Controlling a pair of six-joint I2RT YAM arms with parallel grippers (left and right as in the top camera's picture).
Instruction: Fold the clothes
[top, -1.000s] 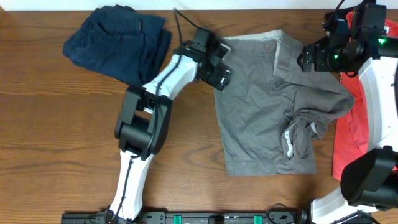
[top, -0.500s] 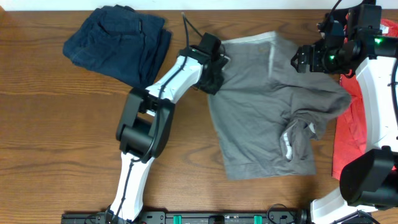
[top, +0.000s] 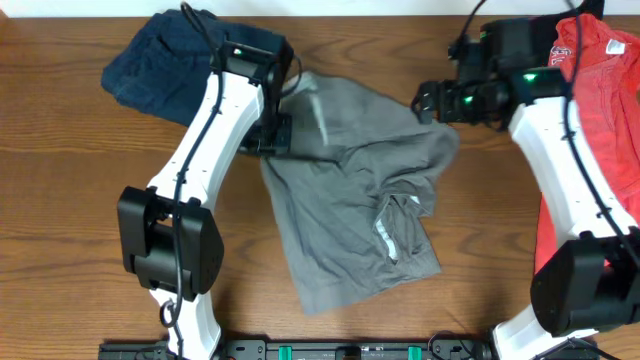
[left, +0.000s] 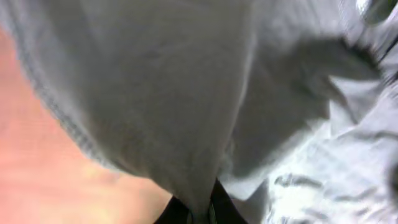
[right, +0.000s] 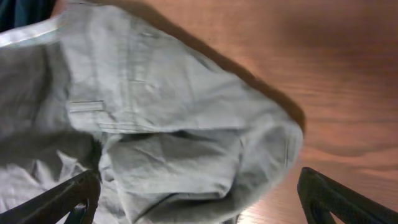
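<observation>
1. Shorts (top: 350, 200): the grey garment lies bunched and skewed on the tabletop (top: 80, 200). One second ago it lay flat and square, further toward the right arm. It has since shifted toward the left arm and rotated. Its lower hem now points down and to the right. A pale pocket lining (top: 385, 235) shows near its middle.

2. Left pincer (top: 272, 135): it is at the upper left edge of the shorts, clamped together on the cloth. One second ago it stood apart beside that edge. The left wrist view shows grey fabric draped from the closed jaws and filling the frame. The view is blurred.

3. Right pincer (top: 432, 100): it is at the upper right bulge of the shorts, with its jaws wide apart. It was equally wide one second ago, but the arm has since moved toward the left arm along with the garment. The right wrist view shows the rumpled shorts between and below the jaws. Contact cannot be confirmed.

4. Navy garment (top: 165, 65): it lies above and left of the shorts, unchanged in place. The left arm now crosses its right edge.

5. Red garment (top: 600, 90): it lies right of the shorts, well apart. More of it is exposed than before.
</observation>
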